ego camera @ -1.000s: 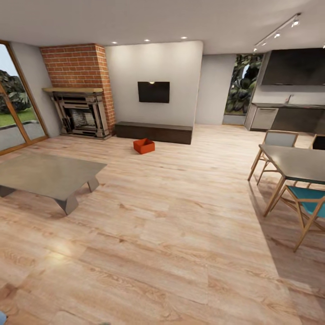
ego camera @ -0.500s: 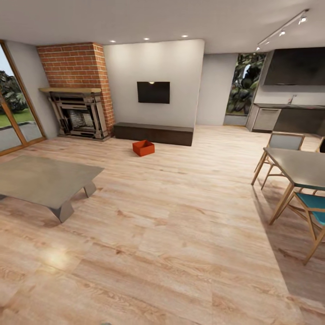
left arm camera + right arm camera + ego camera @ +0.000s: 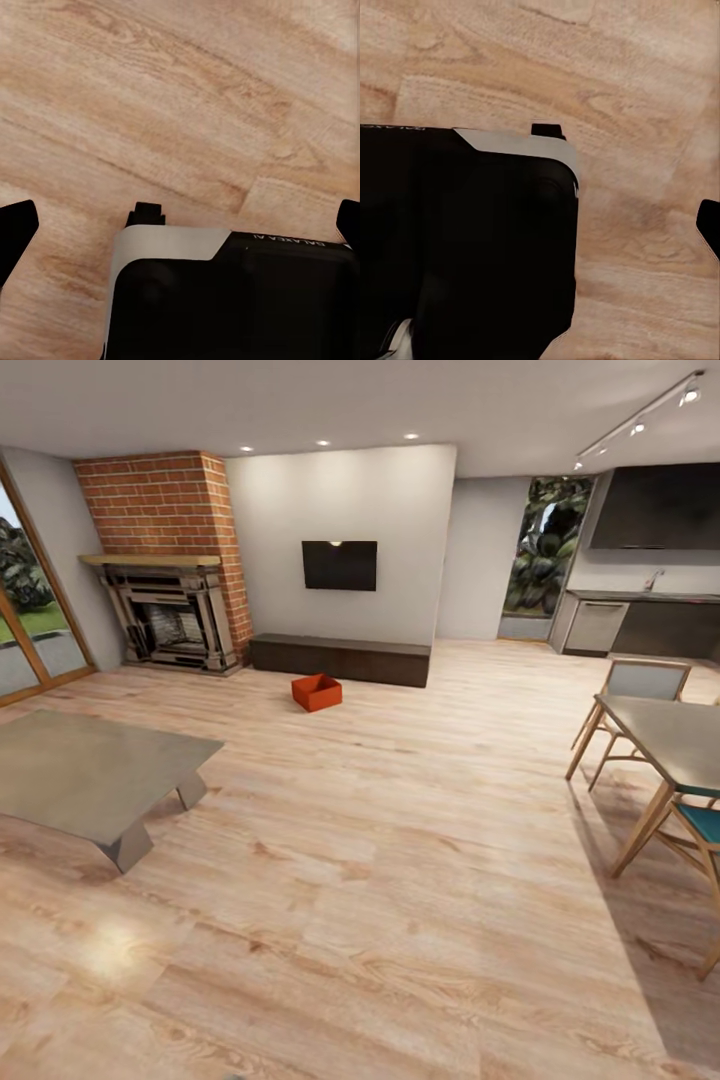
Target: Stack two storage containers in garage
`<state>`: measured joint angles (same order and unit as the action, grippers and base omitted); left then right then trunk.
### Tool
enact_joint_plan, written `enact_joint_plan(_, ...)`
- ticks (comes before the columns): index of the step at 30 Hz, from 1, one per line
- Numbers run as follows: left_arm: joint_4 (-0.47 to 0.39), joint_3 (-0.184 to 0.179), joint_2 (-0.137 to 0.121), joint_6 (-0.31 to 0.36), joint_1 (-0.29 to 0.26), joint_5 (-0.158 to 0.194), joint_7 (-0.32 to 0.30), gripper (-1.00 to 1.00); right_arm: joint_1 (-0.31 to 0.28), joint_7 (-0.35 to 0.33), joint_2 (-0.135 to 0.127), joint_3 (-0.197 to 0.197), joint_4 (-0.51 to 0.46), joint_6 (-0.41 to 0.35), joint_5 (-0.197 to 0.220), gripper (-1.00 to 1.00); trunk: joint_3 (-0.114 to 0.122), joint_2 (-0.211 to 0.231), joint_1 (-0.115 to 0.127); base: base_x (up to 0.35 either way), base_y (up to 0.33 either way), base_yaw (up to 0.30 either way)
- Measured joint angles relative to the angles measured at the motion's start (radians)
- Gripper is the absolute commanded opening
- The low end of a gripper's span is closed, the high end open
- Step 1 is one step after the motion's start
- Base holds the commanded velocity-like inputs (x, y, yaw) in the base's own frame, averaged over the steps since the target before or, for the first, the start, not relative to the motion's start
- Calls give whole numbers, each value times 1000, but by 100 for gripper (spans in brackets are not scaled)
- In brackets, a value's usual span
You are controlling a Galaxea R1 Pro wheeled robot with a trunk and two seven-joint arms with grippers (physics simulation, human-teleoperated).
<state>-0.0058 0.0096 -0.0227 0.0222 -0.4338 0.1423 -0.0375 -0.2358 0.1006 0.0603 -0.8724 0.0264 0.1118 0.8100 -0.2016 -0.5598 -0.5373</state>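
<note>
As the head camera advanced, one orange-red open-top rectangular bin (image 3: 317,692) sat unmoved on light plank flooring (image 3: 400,880); left gripper (image 3: 180,225) fingers spread, right gripper's state indeterminable.

Your left gripper (image 3: 180,217) hangs with its two dark fingertips (image 3: 16,229) spread wide, nothing between them. Beyond and beneath them runs the light wood plank floor (image 3: 187,97). Between the fingertips sits the robot's black, grey-trimmed base (image 3: 232,296), below the gripper.
</note>
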Motion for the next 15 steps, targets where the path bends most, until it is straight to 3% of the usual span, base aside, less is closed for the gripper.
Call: enact_joint_plan(15, 0, 0, 0, 0, -1, 0, 0, 100, 0, 0, -2, 0, 0, 0, 0, 100, 0, 0, 0, 322, 0, 0)
